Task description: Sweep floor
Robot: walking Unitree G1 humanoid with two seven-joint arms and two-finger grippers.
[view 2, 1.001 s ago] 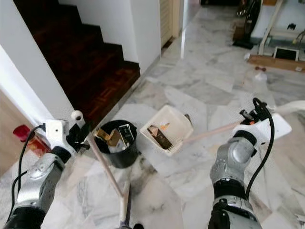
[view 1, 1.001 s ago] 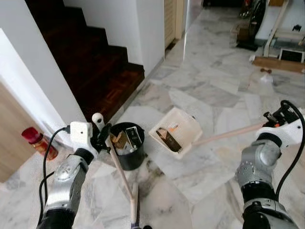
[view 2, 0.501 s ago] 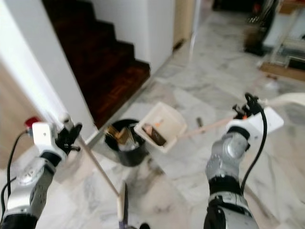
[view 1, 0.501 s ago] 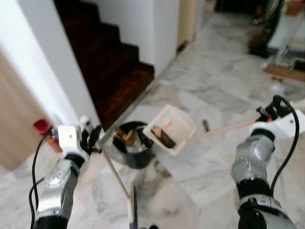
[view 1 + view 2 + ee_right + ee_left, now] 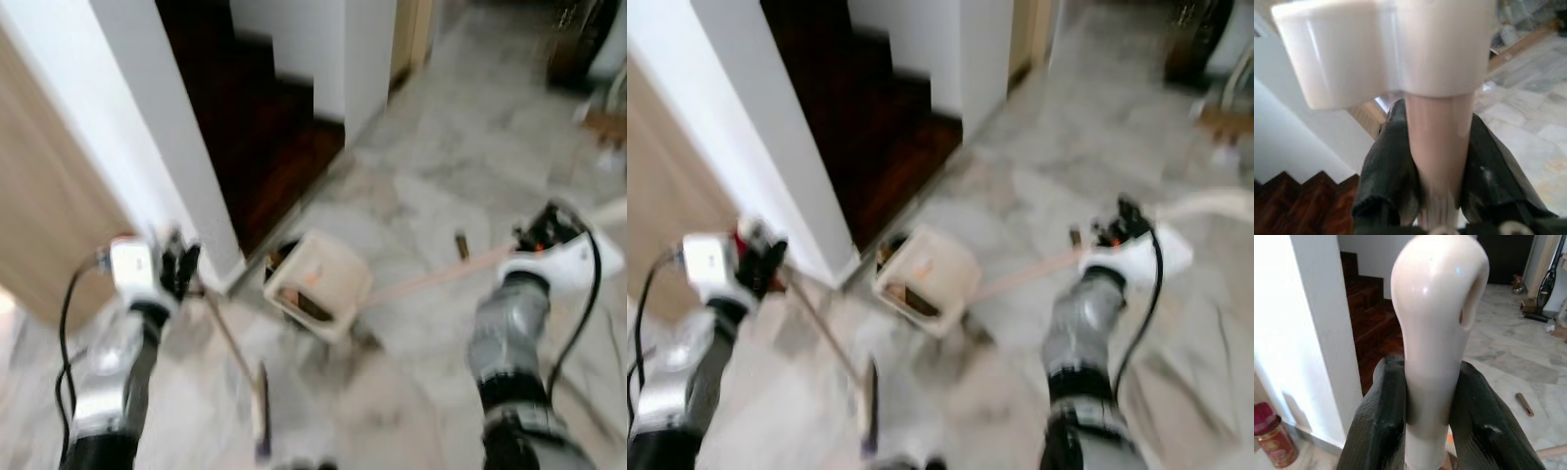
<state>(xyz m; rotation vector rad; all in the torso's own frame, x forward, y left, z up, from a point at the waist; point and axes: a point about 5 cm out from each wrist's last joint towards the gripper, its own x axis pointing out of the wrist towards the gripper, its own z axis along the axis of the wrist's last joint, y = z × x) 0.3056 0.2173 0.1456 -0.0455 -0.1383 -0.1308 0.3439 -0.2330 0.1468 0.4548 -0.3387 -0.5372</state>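
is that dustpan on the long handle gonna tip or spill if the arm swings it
Probably tippy: the cream plastic dustpan sits far out on its thin cream handle, held by the right pincer only near the end. It seems light and stiff. The scraps inside look loose and could slide out.

Stairs (image 5: 1367,303): dark red-brown wooden steps climbing away in front of me, between white walls.
White wall (image 5: 157,127): its corner stands just left of the stairs.
Wooden panel (image 5: 49,215): light brown, to my far left, next to the white wall.
Red jar (image 5: 1271,435): red lid, gold-and-red label, on the floor at the foot of the white wall.
Small brown piece (image 5: 1524,404): lies on the marble, well apart from the jar.
Upright vacuum (image 5: 1543,291): far off, by the room's edge.
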